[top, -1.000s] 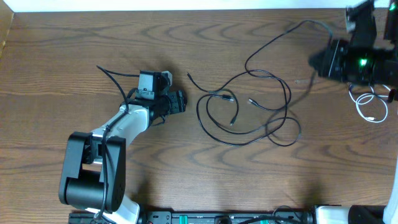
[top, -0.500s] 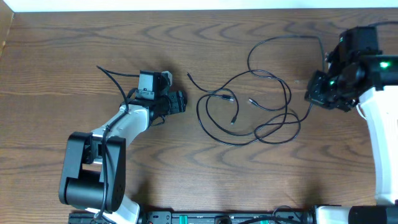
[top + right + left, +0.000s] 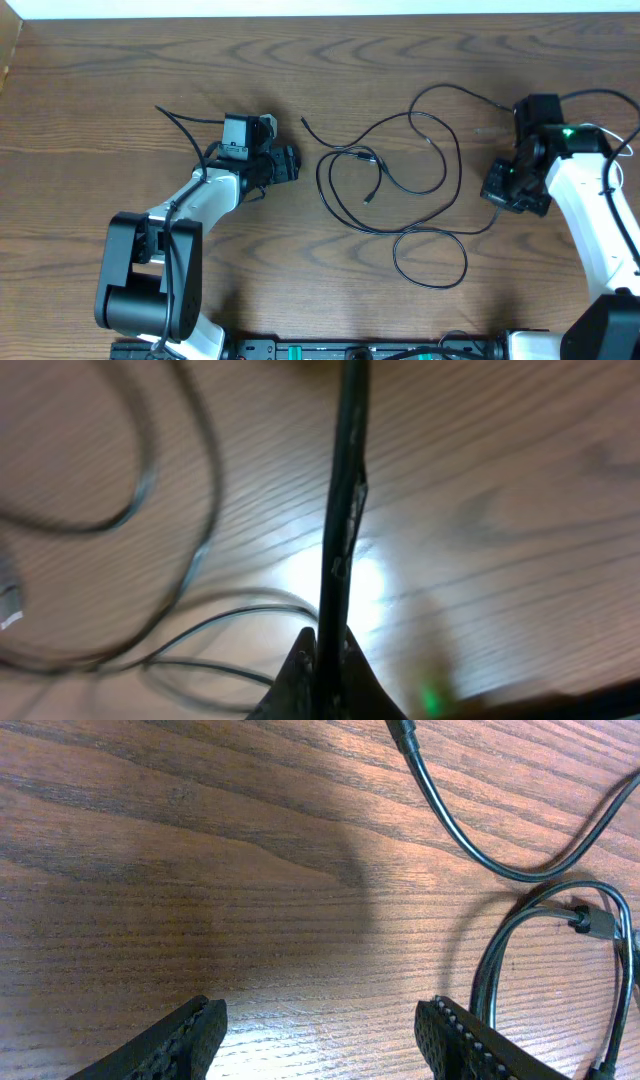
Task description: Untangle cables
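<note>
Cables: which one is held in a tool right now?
The black cable pinched in the shut right tool; the other cables lie loose on the table, and the open left tool holds nothing.

The wooden counter (image 3: pixel 100 80) is warm dark brown with wavy, darker grain lines, and a plain white strip (image 3: pixel 300 8) runs along the frame's top edge. The thin black flexible cables (image 3: pixel 360 154) loop at centre. The left arm (image 3: pixel 200 200) and right arm (image 3: pixel 590 200) are white and black, the right one showing a small green light (image 3: pixel 570 132), and the left gripper (image 3: pixel 330 1020) is black with finely dotted pads.
</note>
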You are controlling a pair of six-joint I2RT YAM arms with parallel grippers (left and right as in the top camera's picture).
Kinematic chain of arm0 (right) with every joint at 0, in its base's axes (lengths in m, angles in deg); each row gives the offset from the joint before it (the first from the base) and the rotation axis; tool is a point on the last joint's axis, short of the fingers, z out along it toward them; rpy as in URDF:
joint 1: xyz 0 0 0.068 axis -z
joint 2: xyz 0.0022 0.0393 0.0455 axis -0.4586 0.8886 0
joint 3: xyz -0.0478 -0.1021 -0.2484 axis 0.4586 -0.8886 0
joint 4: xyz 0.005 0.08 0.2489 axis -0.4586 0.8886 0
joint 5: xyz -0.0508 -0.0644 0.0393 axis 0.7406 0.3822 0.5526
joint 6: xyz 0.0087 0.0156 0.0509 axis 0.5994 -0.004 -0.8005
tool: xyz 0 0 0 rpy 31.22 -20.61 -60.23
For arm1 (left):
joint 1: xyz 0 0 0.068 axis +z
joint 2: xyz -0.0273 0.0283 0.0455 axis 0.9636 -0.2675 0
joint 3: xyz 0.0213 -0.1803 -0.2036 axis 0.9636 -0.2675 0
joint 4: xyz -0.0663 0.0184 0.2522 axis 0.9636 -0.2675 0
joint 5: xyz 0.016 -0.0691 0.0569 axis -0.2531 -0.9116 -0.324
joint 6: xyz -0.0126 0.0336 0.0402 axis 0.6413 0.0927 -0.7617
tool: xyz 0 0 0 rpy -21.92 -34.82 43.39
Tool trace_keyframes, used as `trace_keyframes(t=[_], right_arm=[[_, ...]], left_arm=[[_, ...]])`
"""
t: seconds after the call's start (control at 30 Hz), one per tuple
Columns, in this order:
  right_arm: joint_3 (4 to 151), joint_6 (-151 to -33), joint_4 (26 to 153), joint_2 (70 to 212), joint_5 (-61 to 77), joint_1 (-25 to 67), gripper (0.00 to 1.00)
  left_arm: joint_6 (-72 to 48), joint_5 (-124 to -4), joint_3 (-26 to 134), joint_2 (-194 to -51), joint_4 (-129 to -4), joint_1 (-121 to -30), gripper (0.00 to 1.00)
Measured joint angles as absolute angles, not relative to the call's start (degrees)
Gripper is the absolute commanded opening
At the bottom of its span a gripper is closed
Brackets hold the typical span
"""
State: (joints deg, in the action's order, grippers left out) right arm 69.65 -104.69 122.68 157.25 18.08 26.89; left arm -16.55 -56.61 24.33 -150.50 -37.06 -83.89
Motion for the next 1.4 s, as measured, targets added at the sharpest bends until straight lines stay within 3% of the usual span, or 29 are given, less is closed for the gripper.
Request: trace_keyframes(t=[0.43,0.47,0.53,0.57,0.63,0.9,1.1,1.4], right_arm=[[62.1,-108.1,115.2,157.3,28.7,27.1,0.07],[62.1,-108.4,115.2,157.3,29.4,27.1,0.16],[62.1,-109.3,115.3,157.3,30.4,27.1,0.61],[62.0,-109.3,115.3,157.3,30.8,27.2,0.78],[62.0,-109.5,115.5,157.3,31.2,27.2,0.99],[62.0,-109.5,115.7,157.3,29.1,27.4,0.99],[62.0,-107.4,113.5,157.3,17.2,27.0,0.99],[62.0,-108.6,109.9,157.3,9.7,19.0,0.99]], left_arm=[[-16.6,-56.6,24.3,-150.5,-37.1,-83.9,0.67],[-16.6,-56.6,24.3,-150.5,-37.1,-83.9,0.67],[-16.6,-56.6,24.3,-150.5,-37.1,-83.9,0.67],[-16.6,-56.6,24.3,-150.5,-37.1,-83.9,0.67],[-16.6,-56.6,24.3,-150.5,-37.1,-83.9,0.66],[-16.6,-56.6,24.3,-150.5,-37.1,-83.9,0.67],[-16.6,-56.6,24.3,-150.5,-37.1,-83.9,0.67],[-16.6,-56.6,24.3,-150.5,-37.1,-83.9,0.67]])
